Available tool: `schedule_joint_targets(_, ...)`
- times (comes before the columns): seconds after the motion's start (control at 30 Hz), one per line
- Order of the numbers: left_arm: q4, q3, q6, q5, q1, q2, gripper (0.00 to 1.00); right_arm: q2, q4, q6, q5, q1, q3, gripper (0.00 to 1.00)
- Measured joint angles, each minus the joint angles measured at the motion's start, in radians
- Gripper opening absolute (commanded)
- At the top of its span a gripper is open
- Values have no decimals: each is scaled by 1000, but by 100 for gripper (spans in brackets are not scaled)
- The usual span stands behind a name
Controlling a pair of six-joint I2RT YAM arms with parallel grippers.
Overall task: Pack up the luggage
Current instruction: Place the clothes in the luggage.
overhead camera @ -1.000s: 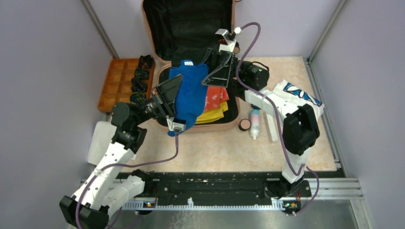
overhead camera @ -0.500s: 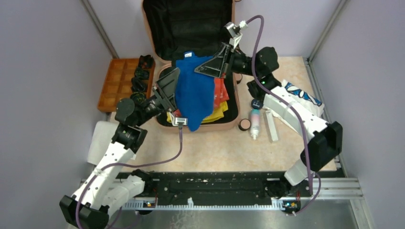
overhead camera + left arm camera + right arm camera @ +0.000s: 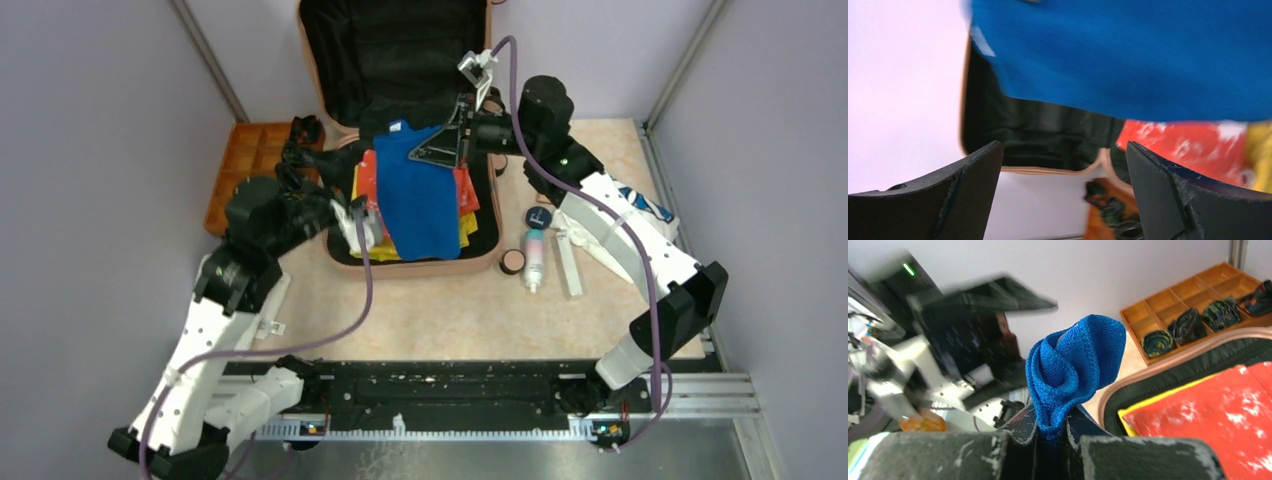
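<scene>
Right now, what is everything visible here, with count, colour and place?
luggage: one, peach-pink, open at the table's far middle.
blue towel: one, blue, hanging over the luggage from the right gripper.
red garment: one, red, in the luggage.
yellow garment: one, yellow, in the luggage.
compartmented tray: one, orange, left of the luggage.
rolled fabric items: several, dark, in the tray.
small jar: one, dark, right of the luggage.
round disc: one, peach, near the jar.
bottle: one, pink and white, lying beside the disc.
patterned pouch: one, white and blue, under the right arm.
left gripper: one, black, open, left of the towel.
right gripper: one, black, shut on the towel.
</scene>
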Motion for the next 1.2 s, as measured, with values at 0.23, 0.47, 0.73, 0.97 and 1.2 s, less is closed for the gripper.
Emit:
schedule_joint_targets(0.23, -343, 502, -653, 153, 5, 303, 98, 45, -170, -146, -19, 23, 58, 0)
schedule_joint_targets(0.47, -415, 501, -1034, 392, 39, 314, 98, 46, -175, -162, -144, 29, 58, 0)
schedule_joint_targets(0.73, -468, 523, -1147, 616, 217, 369, 98, 6, -75, -96, -310, 29, 24, 0)
schedule_joint_targets(0.97, -494, 524, -1212, 899, 330, 499, 99, -8, 47, -21, -360, 29, 23, 0)
schedule_joint_targets(1.2, -104, 322, -1559, 1088, 324, 323, 99, -2, 76, 5, -358, 34, 23, 0)
